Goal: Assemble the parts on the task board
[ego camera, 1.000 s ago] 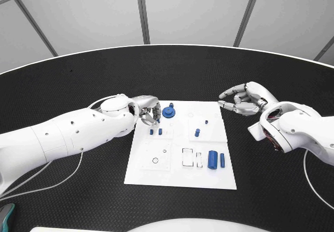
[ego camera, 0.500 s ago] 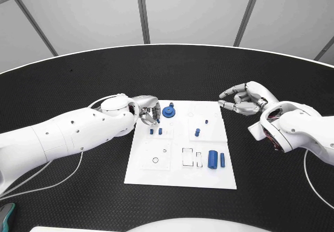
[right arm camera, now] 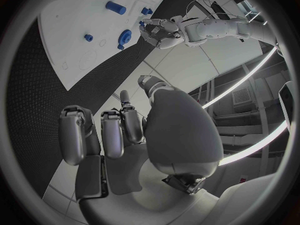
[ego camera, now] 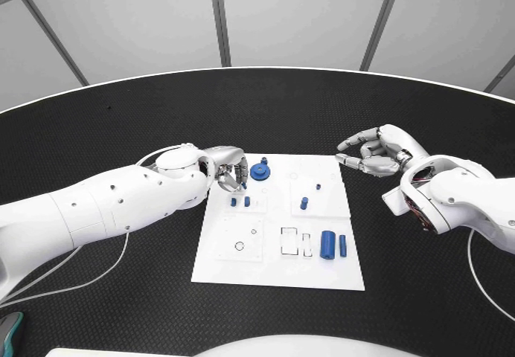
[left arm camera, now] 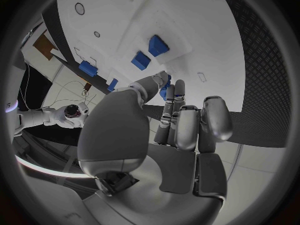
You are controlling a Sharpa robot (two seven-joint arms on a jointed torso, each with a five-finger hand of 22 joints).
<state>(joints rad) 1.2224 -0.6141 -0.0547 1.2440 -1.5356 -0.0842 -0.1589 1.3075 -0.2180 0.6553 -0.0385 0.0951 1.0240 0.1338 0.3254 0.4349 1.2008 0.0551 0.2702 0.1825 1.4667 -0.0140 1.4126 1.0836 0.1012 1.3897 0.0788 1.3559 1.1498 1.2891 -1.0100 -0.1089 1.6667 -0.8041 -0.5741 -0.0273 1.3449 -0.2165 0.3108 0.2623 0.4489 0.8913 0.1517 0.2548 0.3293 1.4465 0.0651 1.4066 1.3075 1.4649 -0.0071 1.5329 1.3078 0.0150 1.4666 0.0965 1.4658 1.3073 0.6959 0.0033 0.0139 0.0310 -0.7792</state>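
Note:
The white task board (ego camera: 277,264) lies in the middle of the black table. My left hand (ego camera: 228,172) is at the board's far left corner, and its thumb and fingertips pinch a small blue part (ego camera: 261,173). The same part shows between the fingers (left arm camera: 165,91) in the left wrist view. Two small blue pegs (ego camera: 240,201) stand just in front of that hand. My right hand (ego camera: 373,152) hovers over the table past the board's far right corner, fingers loosely bent and apart, holding nothing.
A blue peg (ego camera: 305,202) stands mid-board. A thick blue cylinder (ego camera: 327,242) and a thin one (ego camera: 342,245) lie beside rectangular slots (ego camera: 289,242) on the board's near right. Round holes (ego camera: 242,244) are on the near left. A teal object (ego camera: 7,327) lies at the table's near left edge.

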